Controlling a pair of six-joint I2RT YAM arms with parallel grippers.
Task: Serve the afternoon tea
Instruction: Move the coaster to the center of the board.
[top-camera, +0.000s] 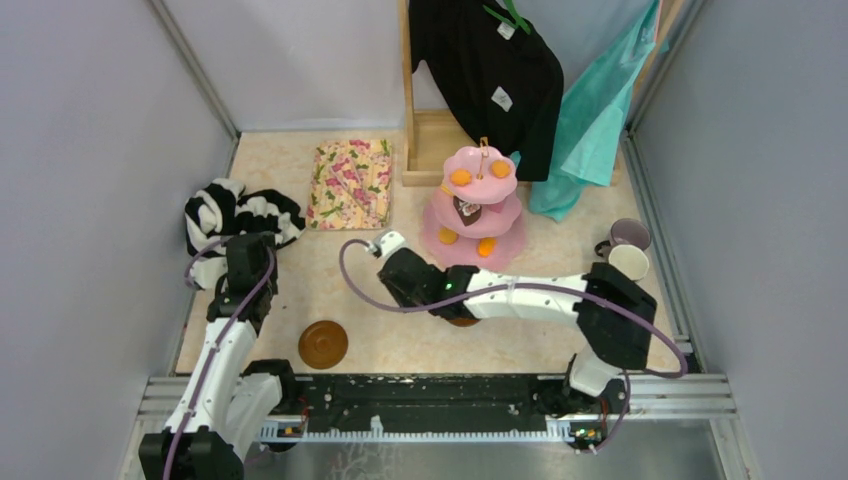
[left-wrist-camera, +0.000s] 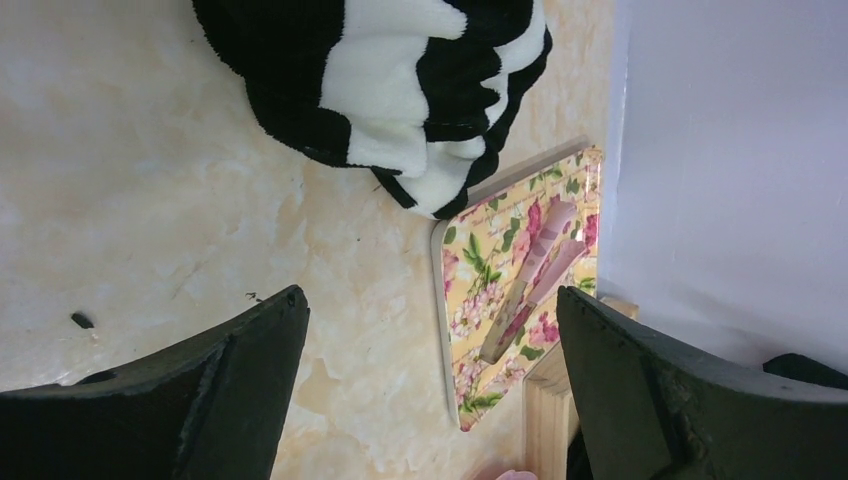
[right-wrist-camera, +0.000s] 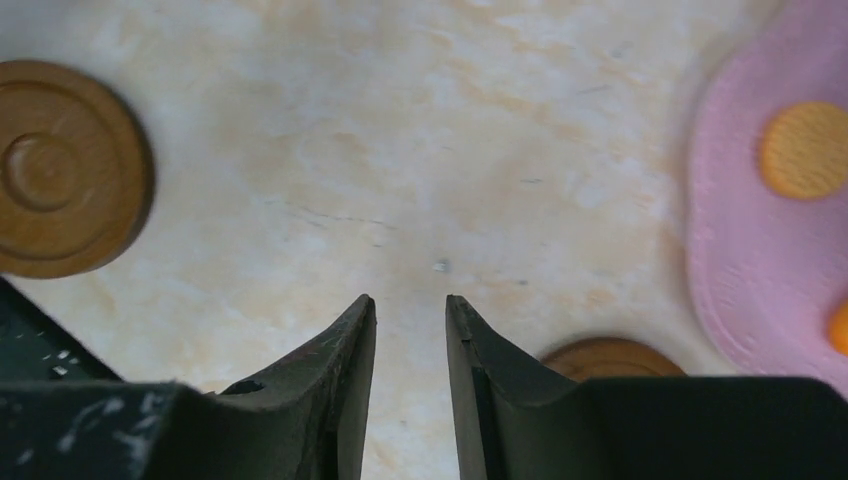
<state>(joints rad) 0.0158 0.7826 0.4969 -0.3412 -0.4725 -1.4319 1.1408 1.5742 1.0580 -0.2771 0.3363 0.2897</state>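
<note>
Hovering over the bench (right-wrist-camera: 400, 150), the right claw (right-wrist-camera: 410, 305) stands slightly parted and empty, left claw (left-wrist-camera: 430, 300) wide apart; the stiff, probably light saucer (right-wrist-camera: 60, 165) invites a rim pinch.

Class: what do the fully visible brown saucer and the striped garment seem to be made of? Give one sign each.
Brown saucer: probably wood, smooth satin finish; turned concentric rings show. Striped garment: soft fleecy fabric, matt; fuzzy pile and plump folds.
</note>
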